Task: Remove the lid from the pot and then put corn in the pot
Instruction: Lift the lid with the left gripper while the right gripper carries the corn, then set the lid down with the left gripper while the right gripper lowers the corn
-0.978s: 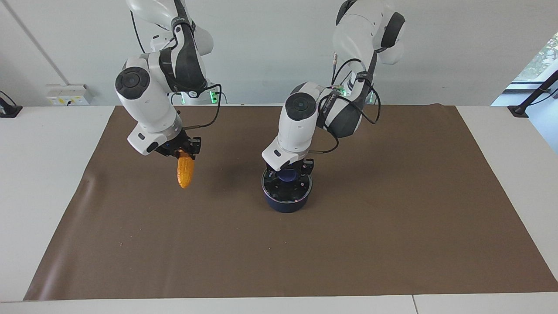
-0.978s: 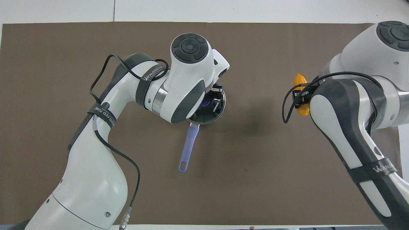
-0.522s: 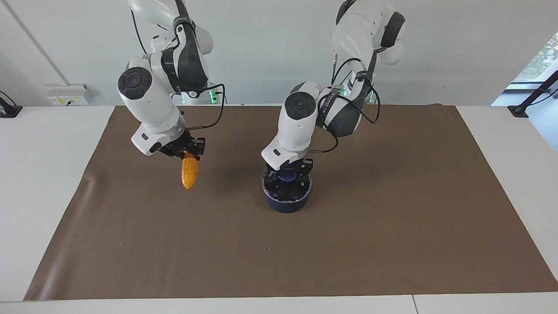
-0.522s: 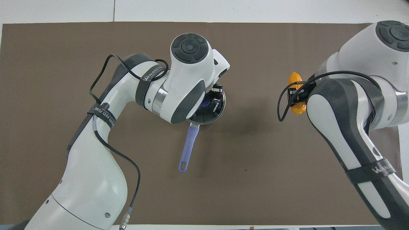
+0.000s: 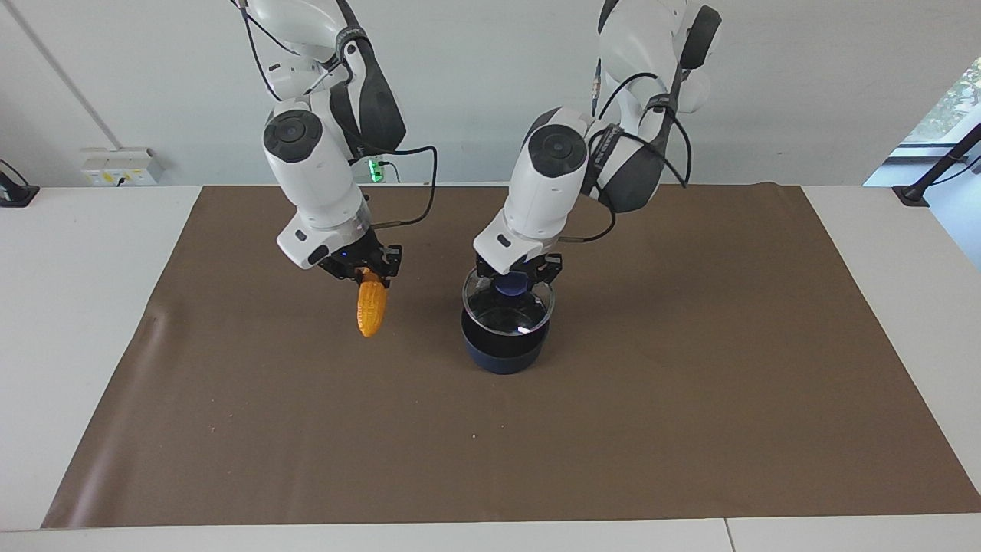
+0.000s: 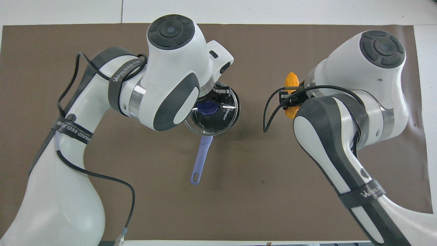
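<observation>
Collision is risked: lid (image 5: 506, 303), clamped by left gripper (image 5: 515, 280), hangs just over pot (image 5: 502, 346); corn (image 5: 372, 308), clamped by right gripper (image 5: 366, 268), waits at three o'clock.

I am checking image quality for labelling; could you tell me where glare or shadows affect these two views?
Facing view: small bright glints on the lid rim, soft shadow on the mat beside the pot, overexposed window at the edge. Overhead view: the glass lid reflects faintly; blurred arm shadows darken the mat near the handle.

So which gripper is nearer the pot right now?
Left. The left gripper is directly over the pot, shut on the lid by its knob. The right gripper holds the corn over the mat toward the right arm's end.
</observation>
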